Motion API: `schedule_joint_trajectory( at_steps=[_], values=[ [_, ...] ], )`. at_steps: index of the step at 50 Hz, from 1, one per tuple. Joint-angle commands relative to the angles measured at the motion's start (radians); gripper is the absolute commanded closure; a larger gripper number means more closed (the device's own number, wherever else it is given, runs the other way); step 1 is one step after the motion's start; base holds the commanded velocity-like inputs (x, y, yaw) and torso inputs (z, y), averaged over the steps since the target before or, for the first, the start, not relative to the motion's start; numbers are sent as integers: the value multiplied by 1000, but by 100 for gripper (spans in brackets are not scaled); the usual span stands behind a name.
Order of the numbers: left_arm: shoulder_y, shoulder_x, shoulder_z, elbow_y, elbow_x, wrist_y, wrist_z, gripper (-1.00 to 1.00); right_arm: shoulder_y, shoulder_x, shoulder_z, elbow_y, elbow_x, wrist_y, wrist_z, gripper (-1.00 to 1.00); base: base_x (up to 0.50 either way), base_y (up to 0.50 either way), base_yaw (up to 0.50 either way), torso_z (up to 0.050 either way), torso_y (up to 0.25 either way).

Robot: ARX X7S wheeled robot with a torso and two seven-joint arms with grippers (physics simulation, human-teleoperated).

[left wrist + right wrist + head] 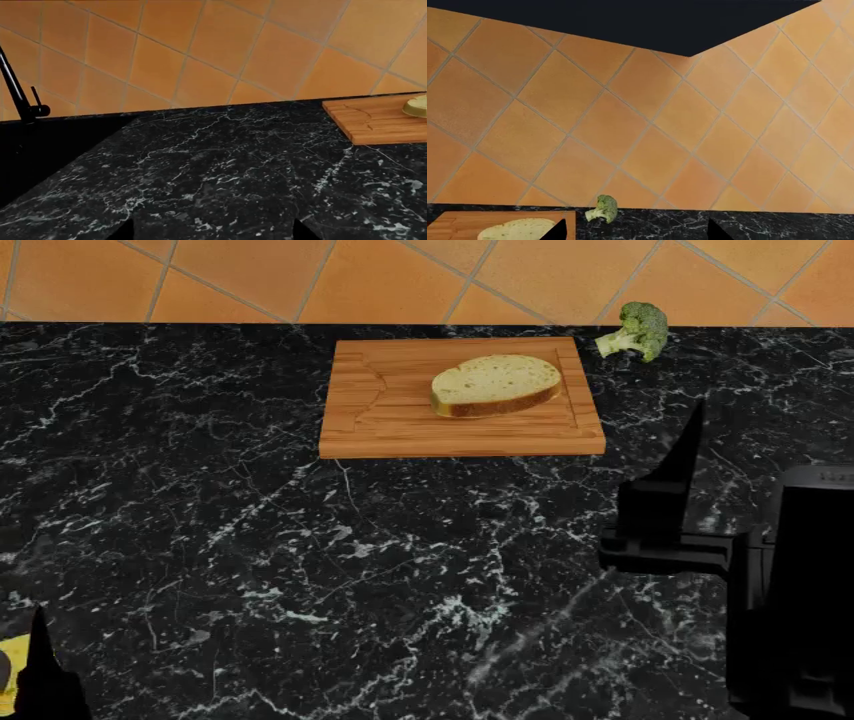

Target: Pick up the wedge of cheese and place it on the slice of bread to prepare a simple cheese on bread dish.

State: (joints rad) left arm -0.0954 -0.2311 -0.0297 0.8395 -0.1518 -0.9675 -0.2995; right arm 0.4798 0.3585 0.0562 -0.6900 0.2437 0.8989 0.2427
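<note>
- Step: pre-grasp, nothing picked yet. Cheese not on bread.
- Slice of bread [495, 385] lies flat on wooden cutting board [400, 425] at back of counter [267, 540], near tiled wall [400, 270]; broccoli [635, 332] just beside board's far right corner.
- Wedge of cheese [11, 665]: only a pale-yellow sliver at head view's lower-left edge, mostly cut off, partly behind left gripper [47, 680]. Well apart from bread.
- Left gripper: one dark fingertip visible in head view; fingertips spread w/ nothing between in left wrist view, so looks wide, empty.
- Right gripper [667, 510]: raised over counter right of board, tips apart in wrist view, empty.
- Next, my guess: left arm goes for cheese, closes on its sides, lifts, carries to bread. Cheese shape/orientation can't tell.
</note>
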Motion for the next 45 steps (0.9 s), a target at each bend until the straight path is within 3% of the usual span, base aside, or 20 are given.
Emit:
schedule_joint_trajectory(
  at_steps=[1, 7, 21, 31, 45],
  values=[
    [107, 62, -118, -6, -88, 30, 29, -100, -25, -1, -8, 12, -3, -21, 2, -100, 0, 0, 0, 0, 0],
    [86, 108, -210, 10, -169, -53, 33, -100, 2, 1, -5, 1, 6, 13, 6, -100, 0, 0, 0, 0, 0],
    [94, 114, -224, 21, -210, -96, 26, -100, -7, 2, -24, 28, -2, -12, 9, -100, 0, 0, 0, 0, 0],
    [136, 82, -62, -68, -97, 0, -31, -100, -28, 1, -18, 33, 2, -33, 8, -100, 0, 0, 0, 0, 0],
    [124, 72, 19, -105, -56, 7, -73, -100, -27, 1, -12, 33, 13, -27, 9, -100, 0, 0, 0, 0, 0]
  ],
)
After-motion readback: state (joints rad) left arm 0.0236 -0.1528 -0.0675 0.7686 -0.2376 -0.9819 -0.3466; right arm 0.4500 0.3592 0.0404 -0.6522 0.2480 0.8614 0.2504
